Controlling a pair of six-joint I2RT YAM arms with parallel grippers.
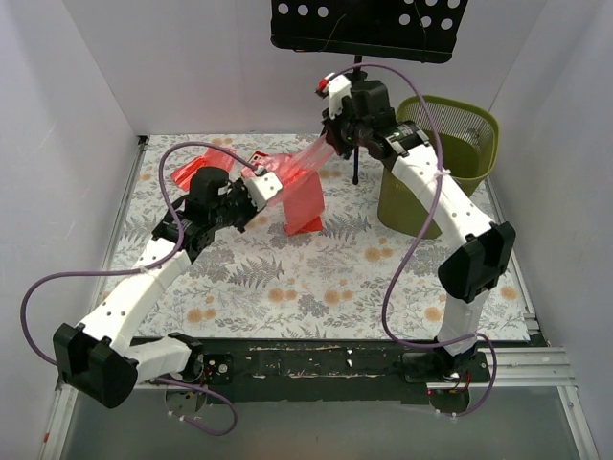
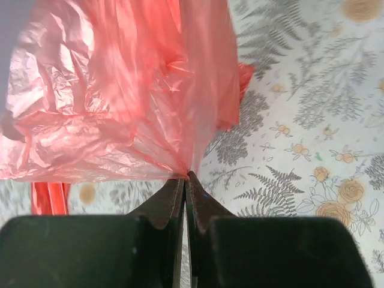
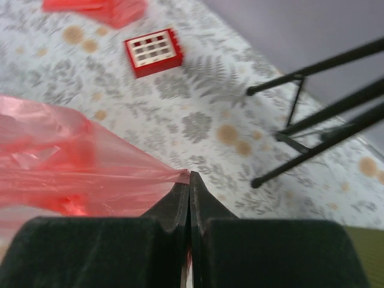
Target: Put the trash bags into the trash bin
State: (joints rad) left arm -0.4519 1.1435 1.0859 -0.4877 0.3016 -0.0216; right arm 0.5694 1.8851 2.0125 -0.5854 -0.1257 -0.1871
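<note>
A red translucent trash bag [image 1: 302, 187] hangs stretched between my two grippers above the floral cloth. My left gripper [image 1: 263, 187] is shut on its left edge; the film fills the left wrist view [image 2: 120, 96] above my closed jaws [image 2: 186, 176]. My right gripper [image 1: 337, 142] is shut on its right corner, raised, with the film [image 3: 78, 174] running left from the jaws [image 3: 189, 175]. Another red bag [image 1: 196, 168] lies at the far left of the cloth, also in the right wrist view [image 3: 99, 7]. The olive-green trash bin [image 1: 450, 158] stands upright at the right, beyond my right gripper.
A small red box with white buttons [image 3: 153, 51] lies on the cloth near the far-left bag. A black music stand [image 1: 369, 29] rises at the back centre; its tripod legs [image 3: 312, 114] rest on the cloth beside the bin. White walls enclose the table.
</note>
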